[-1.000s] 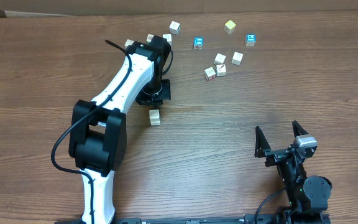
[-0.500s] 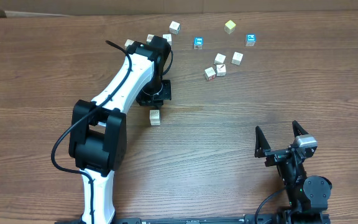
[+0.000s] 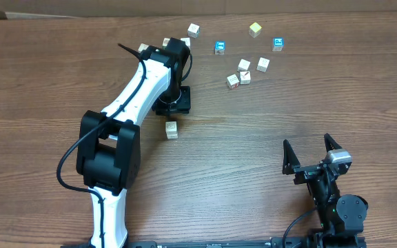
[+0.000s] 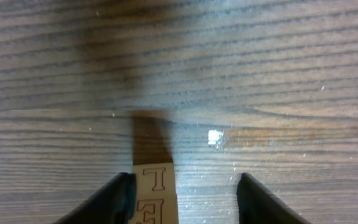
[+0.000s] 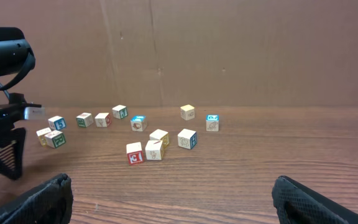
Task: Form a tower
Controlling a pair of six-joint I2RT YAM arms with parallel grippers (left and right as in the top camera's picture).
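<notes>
1. While the left gripper (image 4: 185, 180) hangs just behind the tower (image 3: 171, 129), its jaws stand partly parted, wider than a cube. As far as the wrist view shows, nothing is clamped.
2. Location of the tower: near the middle of the table (image 3: 60, 83), well apart from the loose cubes (image 3: 243, 72) at the far side. From overhead it reads as a narrow pale column, one cube wide. The number of cubes in it cannot be counted.
3. In the left wrist view the lettered top cube (image 4: 155, 196) lies against or just beside the picture-left finger (image 4: 120, 196), with a clear gap to the opposite finger (image 4: 253, 199). Whether the nearer one actually touches cannot be told.
4. Judgement: the step in hand is opening the empty jaws and clearing the column. The uneven gap is the risk, since any sideways drift toward the cube could push it off.
5. Recommended: widen the jaws fully first, then lift straight up. Allow no sideways or turning motion until the fingertips are above the top face.
6. The right gripper (image 3: 307, 142) sits by the near edge of the table, jaws spread wide and empty, well apart from the tower. No action is required of it.
7. For a further cube, a pale one from the loose group seems suitable, not the blue-faced cubes (image 3: 220, 47) or the yellow cube (image 3: 255, 29).
</notes>
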